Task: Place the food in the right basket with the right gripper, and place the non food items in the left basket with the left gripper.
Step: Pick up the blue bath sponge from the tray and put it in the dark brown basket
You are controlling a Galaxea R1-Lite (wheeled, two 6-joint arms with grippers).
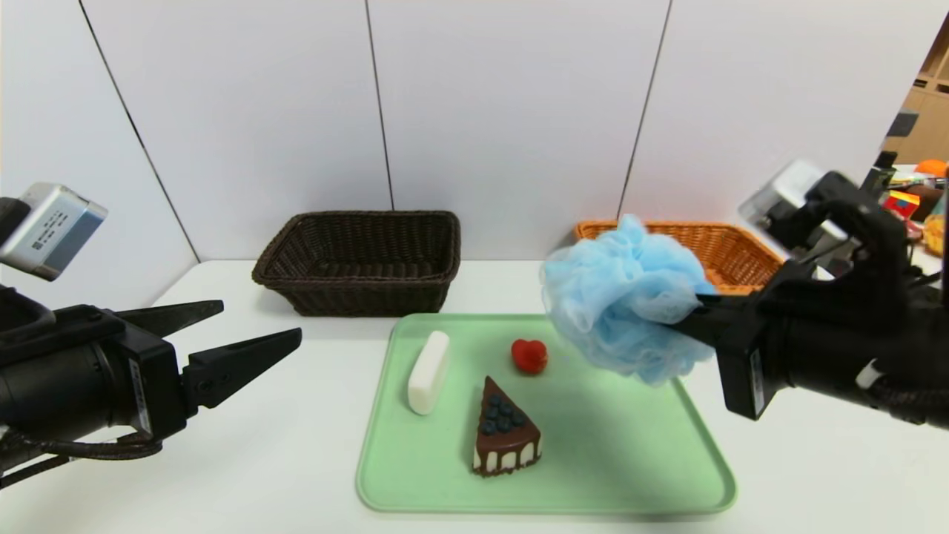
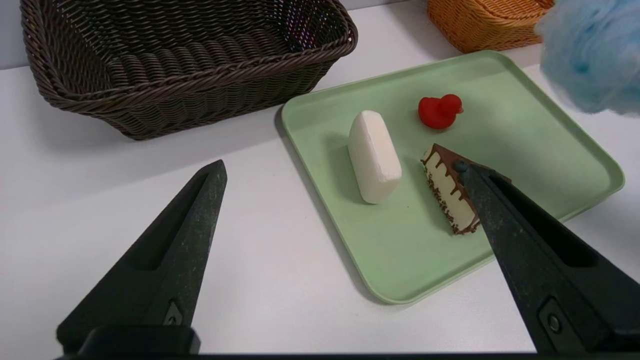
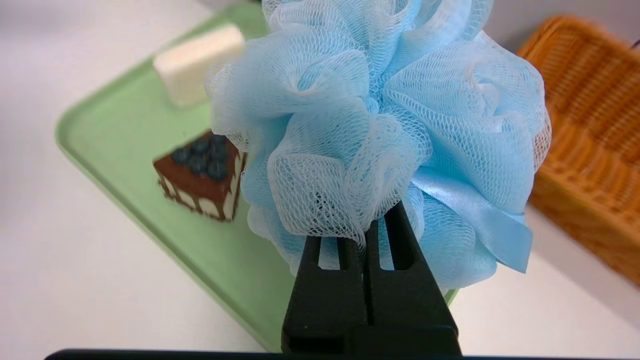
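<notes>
Right gripper [image 1: 693,311] clamped on bath puff [image 1: 623,300] above green tray [image 1: 615,445], left gripper [image 1: 259,326] spread wide, cake slice [image 1: 506,430] tip pointing toward dark basket [image 1: 361,259], soap bar [image 1: 428,372] lengthwise front-to-back, dark basket bare inside, orange basket [image 1: 723,252] interior partly hidden

A pale green tray [image 1: 630,452] lies flat on the white tabletop [image 1: 259,445], near its front edge at the middle. Grey wall panels [image 1: 504,111] rise behind the tabletop's far edge. Colourful clutter [image 1: 916,193] sits past its far right corner.

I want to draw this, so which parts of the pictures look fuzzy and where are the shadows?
Right wrist view: the bath puff is crisp, while the soap bar, cake slice and orange basket behind it look soft. Head view: the right gripper is smeared. Left wrist view: soft shadows lie beside the soap bar and under the dark basket.
</notes>
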